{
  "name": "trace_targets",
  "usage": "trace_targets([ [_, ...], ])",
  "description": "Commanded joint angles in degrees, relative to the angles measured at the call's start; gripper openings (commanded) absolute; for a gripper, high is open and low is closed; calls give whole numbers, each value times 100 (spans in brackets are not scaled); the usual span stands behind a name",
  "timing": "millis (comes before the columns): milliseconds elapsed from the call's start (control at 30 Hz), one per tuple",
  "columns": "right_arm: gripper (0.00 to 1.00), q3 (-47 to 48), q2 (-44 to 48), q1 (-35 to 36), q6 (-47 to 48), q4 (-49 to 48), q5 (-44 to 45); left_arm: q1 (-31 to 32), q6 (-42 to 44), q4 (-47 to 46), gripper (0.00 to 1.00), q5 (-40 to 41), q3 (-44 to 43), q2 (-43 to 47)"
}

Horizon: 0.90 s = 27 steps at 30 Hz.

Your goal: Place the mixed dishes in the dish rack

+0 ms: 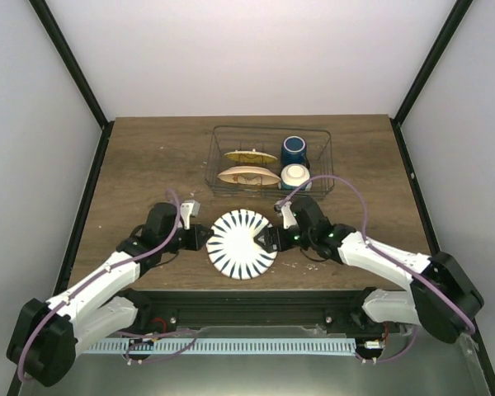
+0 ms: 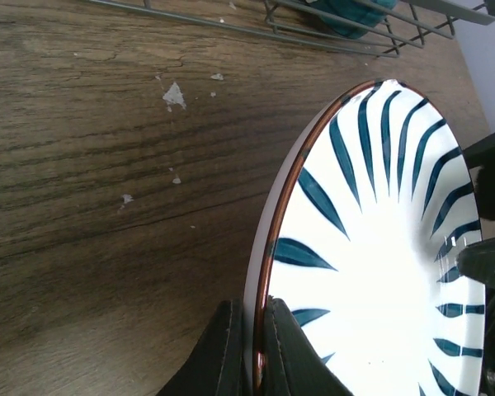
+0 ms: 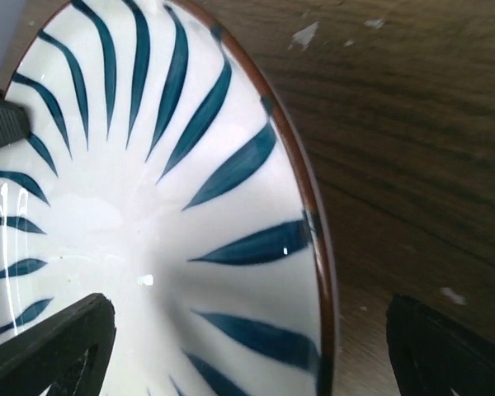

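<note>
White walls stand around a brown wooden table (image 1: 148, 157). Black posts run up the corners of the walls.

Close to the far edge of the table, a bit toward the right side, sits the dish rack (image 1: 268, 128). It is made of thin wire. Four dishes are inside it. The yellow-orange plate (image 1: 249, 156) is in the left part, on the far side. The cream plate (image 1: 247, 176) is just beside it, on the near side. The dark blue mug (image 1: 294, 149) is in the right part, on the far side. The small white bowl (image 1: 295, 175) is next to the mug, on the near side.

One more dish is outside the rack. It is a white striped plate (image 1: 239, 245) with dark blue stripes and a thin brown rim. It is over the middle of the table, close to the near edge, just a small gap away from the rack.

My left end effector (image 1: 205, 239) is clenched on the left rim of the striped plate, with one finger on each side of the rim. My right end effector (image 1: 268, 241) is at the right rim with its fingers spread wide. One finger is over the inside of the plate and the other is out over the wood. It is not squeezing the plate.

I cannot tell if the plate rests on the table or is lifted a little.

Small white flecks (image 2: 174, 96) dot the wood near the rack.
</note>
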<state>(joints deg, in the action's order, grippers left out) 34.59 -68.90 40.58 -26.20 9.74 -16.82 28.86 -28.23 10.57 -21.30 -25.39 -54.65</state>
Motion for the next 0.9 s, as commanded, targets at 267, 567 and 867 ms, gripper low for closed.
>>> trace_targets([
  [267, 36, -296, -641, -10, -148, -1866, -1914, -20, -173, -447, 0, -592, -194, 463],
  [567, 1, -41, -476, 12, 180, -1509, -1893, -22, -197, -613, 5, -557, -58, 291],
  [867, 1, 519, -507, 12, 879, -655, -1610, -21, -46, -404, 43, -195, 8, 79],
])
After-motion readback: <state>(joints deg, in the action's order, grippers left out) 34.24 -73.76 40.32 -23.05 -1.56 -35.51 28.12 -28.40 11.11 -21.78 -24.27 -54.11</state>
